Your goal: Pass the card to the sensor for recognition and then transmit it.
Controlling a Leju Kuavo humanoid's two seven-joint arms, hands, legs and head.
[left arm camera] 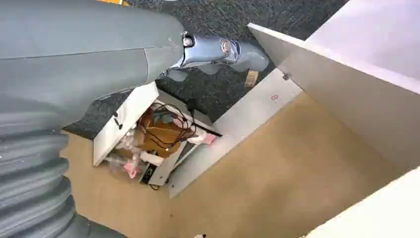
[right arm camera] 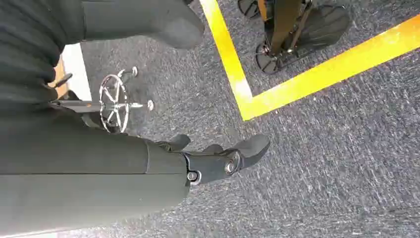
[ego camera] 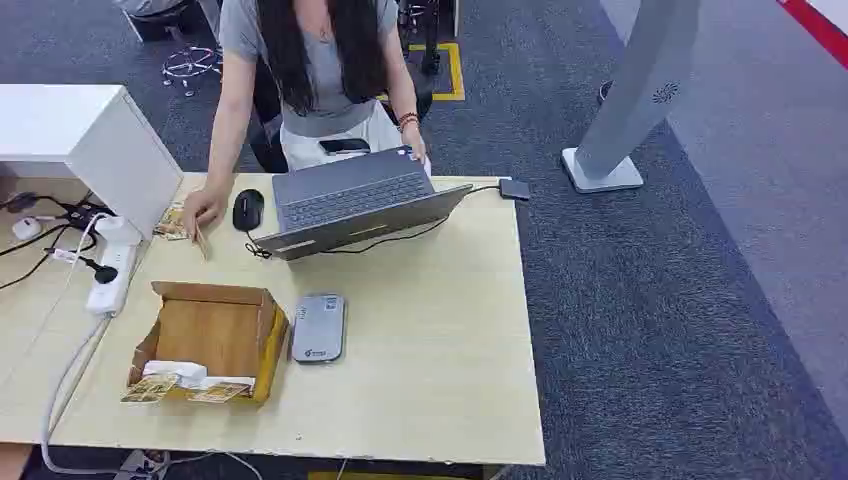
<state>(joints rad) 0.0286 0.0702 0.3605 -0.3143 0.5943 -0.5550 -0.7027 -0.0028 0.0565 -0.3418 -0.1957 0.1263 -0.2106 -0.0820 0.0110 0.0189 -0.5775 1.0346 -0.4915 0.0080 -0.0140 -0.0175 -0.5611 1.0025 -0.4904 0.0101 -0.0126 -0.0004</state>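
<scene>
Nearest the head camera, at the near left of the pale wooden worktop point(ego camera: 430, 400), an open cardboard box point(ego camera: 208, 338) lies with two cards point(ego camera: 185, 391) resting along its front edge beside a white strip. Just to the right of the box, a flat grey card sensor point(ego camera: 319, 327) lies on the worktop, close to the box but apart from it. Further back stands an open grey laptop point(ego camera: 350, 200), with a black mouse point(ego camera: 247, 210) just to its left. A person point(ego camera: 310, 70) in a grey top sits behind the worktop; the person's hand point(ego camera: 200, 210) rests on the surface near the mouse, holding one card point(ego camera: 201, 240), with a small stack of cards point(ego camera: 170, 222) just beside it. A white power strip point(ego camera: 115, 268) with a cable lies at the left edge, and a white cabinet point(ego camera: 90, 140) stands at the far left.

Left wrist view: the left hand point(left arm camera: 218, 49) hangs over dark carpet and a beige desktop, its fingers loosely extended and holding nothing.

Right wrist view: the right hand point(right arm camera: 223, 161) hangs over grey carpet near a yellow floor line point(right arm camera: 297, 82), its fingers slightly apart and holding nothing.
</scene>
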